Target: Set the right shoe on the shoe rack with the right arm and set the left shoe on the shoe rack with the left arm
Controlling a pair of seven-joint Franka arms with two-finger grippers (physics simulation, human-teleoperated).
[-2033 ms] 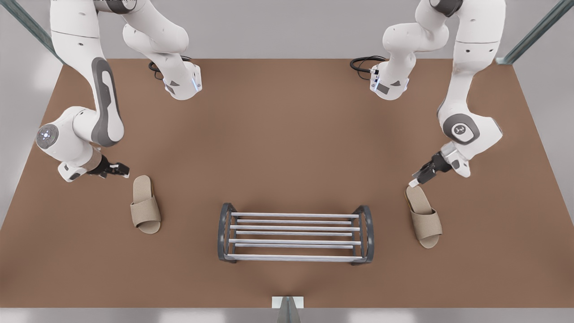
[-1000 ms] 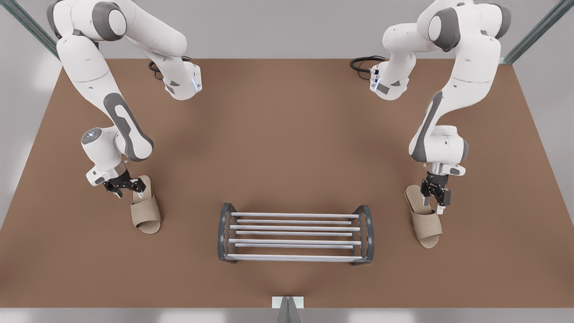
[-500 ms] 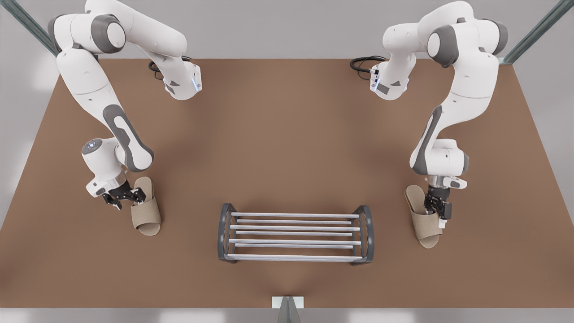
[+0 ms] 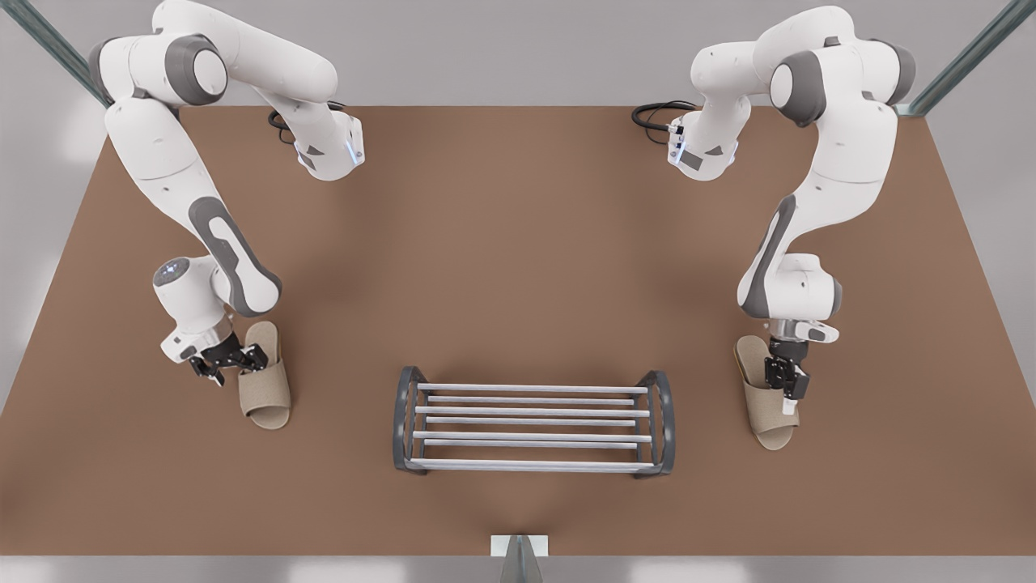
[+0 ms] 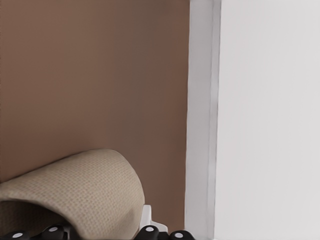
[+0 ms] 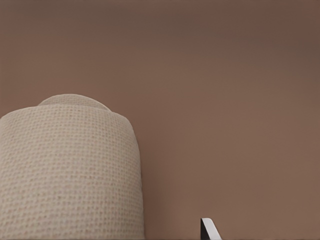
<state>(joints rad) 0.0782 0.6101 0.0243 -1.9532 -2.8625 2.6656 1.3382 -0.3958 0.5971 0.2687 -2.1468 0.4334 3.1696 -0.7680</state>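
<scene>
Two beige woven slippers lie flat on the brown table, toes toward the front edge. My left gripper (image 4: 235,362) is down at the left shoe (image 4: 265,394) on the front view's left, open, straddling its outer edge just behind the strap. In the left wrist view a white finger pad (image 5: 148,216) sits right beside the strap (image 5: 75,195). My right gripper (image 4: 781,390) points down over the right shoe (image 4: 769,421) and is open. Its fingertip (image 6: 208,229) stands apart from that strap (image 6: 70,170). The shoe rack (image 4: 534,412) stands bare between the shoes.
The table's side edge (image 5: 200,125) runs well beyond the left shoe. Both arm bases and black cables (image 4: 655,113) sit at the table's back. A small grey post (image 4: 519,551) stands at the front edge. Open brown tabletop (image 4: 518,267) lies behind the rack.
Both grippers swung in from beside the heels and came down over the slippers, sinking slightly more in the last half second. The slippers and the rack have hardly shifted.
</scene>
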